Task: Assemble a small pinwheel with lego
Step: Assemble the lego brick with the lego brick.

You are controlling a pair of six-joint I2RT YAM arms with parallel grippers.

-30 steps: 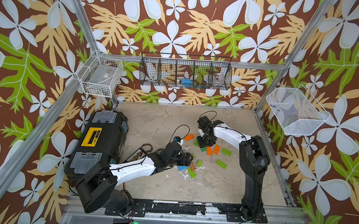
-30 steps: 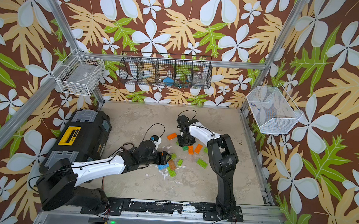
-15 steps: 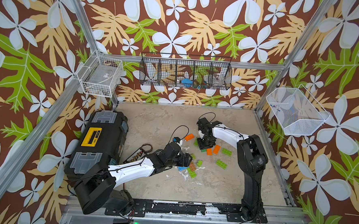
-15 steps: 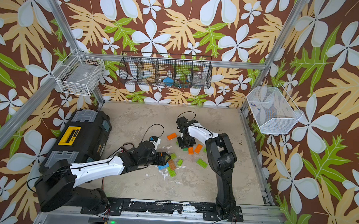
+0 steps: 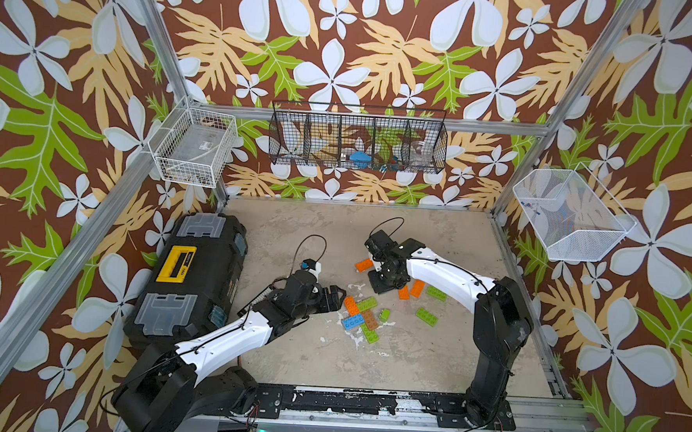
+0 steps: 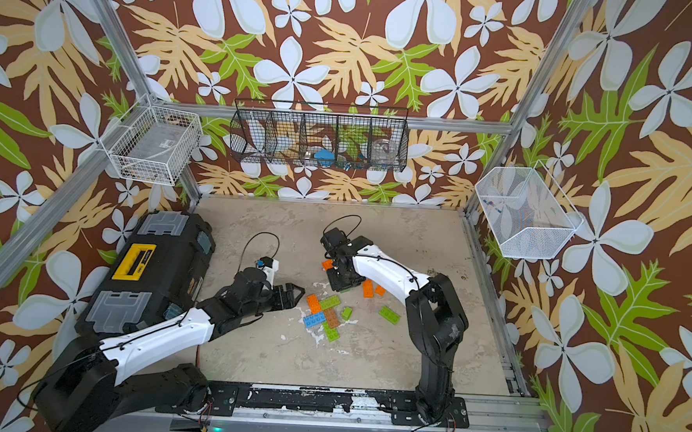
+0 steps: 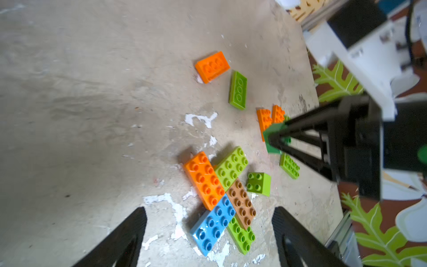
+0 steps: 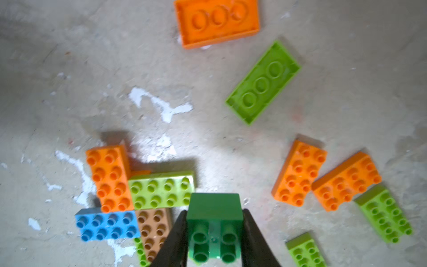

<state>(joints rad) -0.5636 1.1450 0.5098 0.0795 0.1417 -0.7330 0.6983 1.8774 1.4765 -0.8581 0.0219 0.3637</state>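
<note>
Jaws clamped on a dark green brick [image 8: 213, 222] at the right gripper [image 8: 215, 213], four studs facing the wrist camera. Jaws wide apart and empty at the left gripper [image 7: 209, 210], near nine o'clock of the joined cluster [image 5: 360, 316] in a top view. In that cluster: orange, lime, brown, blue and lime lego, flat mid-table [image 5: 295, 230], studs up. Right gripper at one o'clock of the cluster. Loose around it: upturned orange brick [image 5: 364, 264] at twelve, upturned lime brick [image 8: 263, 83] near it, two orange bricks [image 5: 411, 289] at two, small lime cube [image 5: 384, 315] just beside at three, lime brick [image 5: 426, 316] farther out at three. Black toolbox [image 5: 195, 274] at nine o'clock of the table.
</note>
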